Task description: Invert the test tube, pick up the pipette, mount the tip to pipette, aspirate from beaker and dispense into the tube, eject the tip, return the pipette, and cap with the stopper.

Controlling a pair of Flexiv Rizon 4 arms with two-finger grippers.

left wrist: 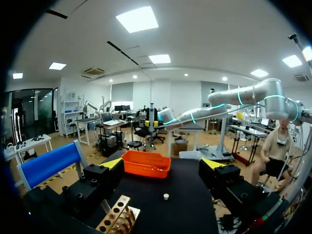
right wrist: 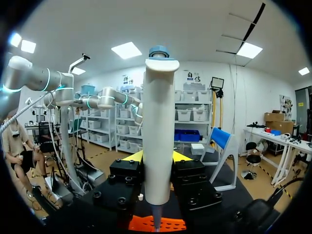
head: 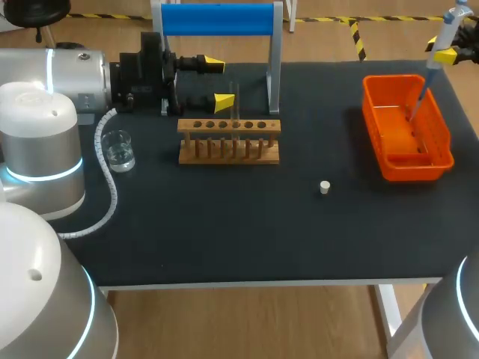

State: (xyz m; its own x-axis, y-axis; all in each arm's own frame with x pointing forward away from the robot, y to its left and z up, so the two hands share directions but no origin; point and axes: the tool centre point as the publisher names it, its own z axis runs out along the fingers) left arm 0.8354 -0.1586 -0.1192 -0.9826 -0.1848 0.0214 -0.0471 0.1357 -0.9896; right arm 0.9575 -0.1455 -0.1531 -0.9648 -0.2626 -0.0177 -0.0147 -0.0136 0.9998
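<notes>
My right gripper (head: 443,54) is shut on the white pipette (head: 440,41), held upright above the orange bin (head: 441,146). In the right wrist view the pipette (right wrist: 158,136) stands between the yellow fingertips (right wrist: 134,156), its thin lower end pointing into the bin (right wrist: 168,224). My left gripper (head: 217,84) is open above the wooden rack (head: 228,142), higher than the clear test tube (head: 234,108) standing in it. A beaker (head: 118,149) of clear liquid sits left of the rack. The small white stopper (head: 325,187) lies on the mat; the left wrist view shows the stopper (left wrist: 166,196) ahead of that gripper (left wrist: 163,165).
A blue-topped stand (head: 217,19) rises behind the rack at the table's far edge. A white coiled cable (head: 111,187) runs past the beaker. The black mat (head: 247,232) covers the table; its front half holds only the stopper.
</notes>
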